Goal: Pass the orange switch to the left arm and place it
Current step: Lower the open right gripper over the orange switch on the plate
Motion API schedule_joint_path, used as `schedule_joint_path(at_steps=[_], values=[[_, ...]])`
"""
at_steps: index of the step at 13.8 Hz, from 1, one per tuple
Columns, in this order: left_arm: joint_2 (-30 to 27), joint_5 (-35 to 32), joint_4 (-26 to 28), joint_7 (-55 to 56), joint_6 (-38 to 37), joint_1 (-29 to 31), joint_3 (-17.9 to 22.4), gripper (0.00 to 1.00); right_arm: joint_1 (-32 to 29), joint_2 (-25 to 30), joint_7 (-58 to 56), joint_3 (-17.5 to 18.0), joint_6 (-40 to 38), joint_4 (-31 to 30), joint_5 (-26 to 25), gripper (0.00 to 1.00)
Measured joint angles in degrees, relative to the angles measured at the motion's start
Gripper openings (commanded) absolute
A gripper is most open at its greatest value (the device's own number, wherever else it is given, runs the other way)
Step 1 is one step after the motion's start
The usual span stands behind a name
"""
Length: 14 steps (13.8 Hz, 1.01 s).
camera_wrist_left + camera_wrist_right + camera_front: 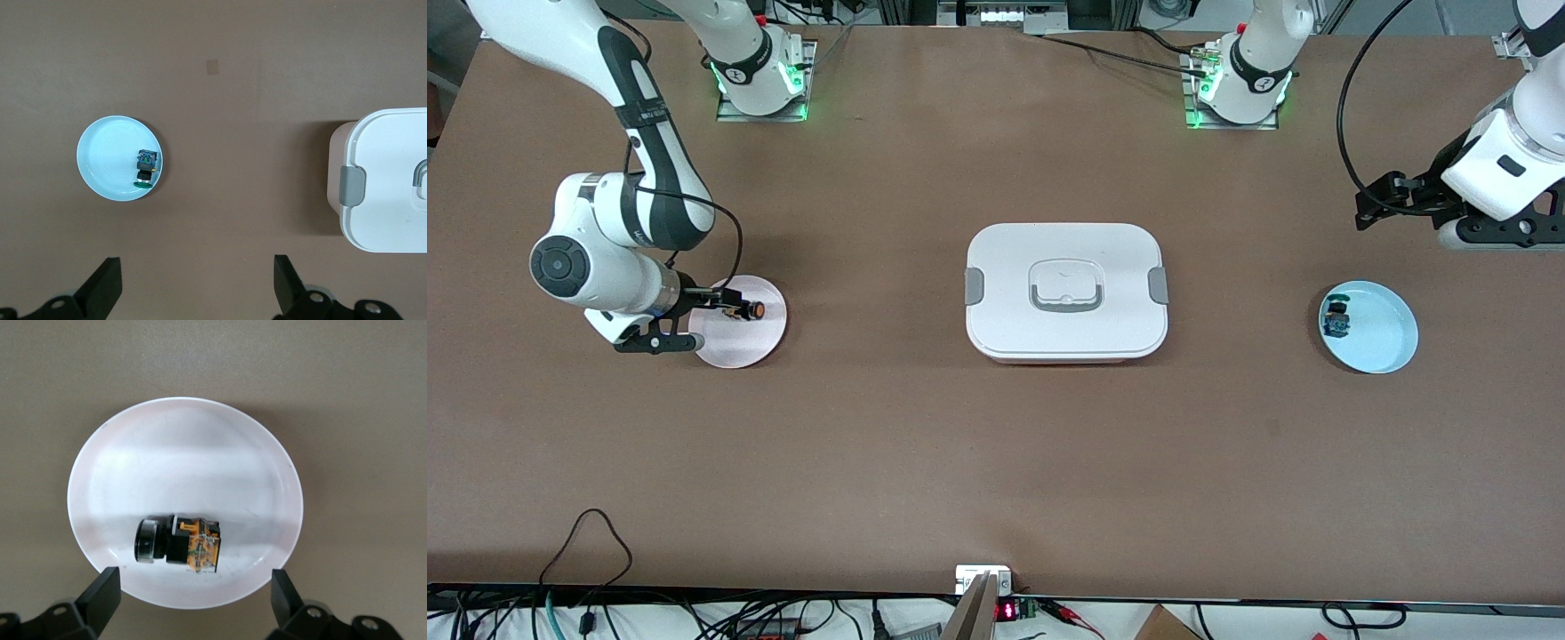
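Note:
The orange switch lies on its side on a pink plate toward the right arm's end of the table. In the right wrist view the switch lies just ahead of the fingertips, untouched. My right gripper is open and empty over the plate's edge. My left gripper is open and empty, held up over bare table at the left arm's end, where the left arm waits. The white box stands mid-table between the two plates and also shows in the left wrist view.
A blue plate at the left arm's end holds a small switch with a blue body and green cap. Cables and a small display run along the table edge nearest the front camera.

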State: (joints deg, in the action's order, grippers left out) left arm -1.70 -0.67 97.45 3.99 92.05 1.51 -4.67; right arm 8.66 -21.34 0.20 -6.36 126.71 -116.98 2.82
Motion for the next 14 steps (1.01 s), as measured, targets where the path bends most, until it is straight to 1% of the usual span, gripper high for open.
schedule_joint_path(at_steps=[5, 10, 14], values=[[0.0, 0.0, 0.0, 0.0, 0.0, 0.0, 0.0, 1.00, 0.6, -2.7, 0.5, 0.7, 3.5, -0.1, 0.6, 1.00], [0.0, 0.0, 0.0, 0.0, 0.0, 0.0, 0.0, 1.00, 0.6, -4.6, 0.6, 0.7, 4.6, -0.1, 0.6, 1.00], [0.0, 0.0, 0.0, 0.0, 0.0, 0.0, 0.0, 1.00, 0.6, -5.8, 0.6, 0.8, 7.8, -2.1, 0.7, 1.00]])
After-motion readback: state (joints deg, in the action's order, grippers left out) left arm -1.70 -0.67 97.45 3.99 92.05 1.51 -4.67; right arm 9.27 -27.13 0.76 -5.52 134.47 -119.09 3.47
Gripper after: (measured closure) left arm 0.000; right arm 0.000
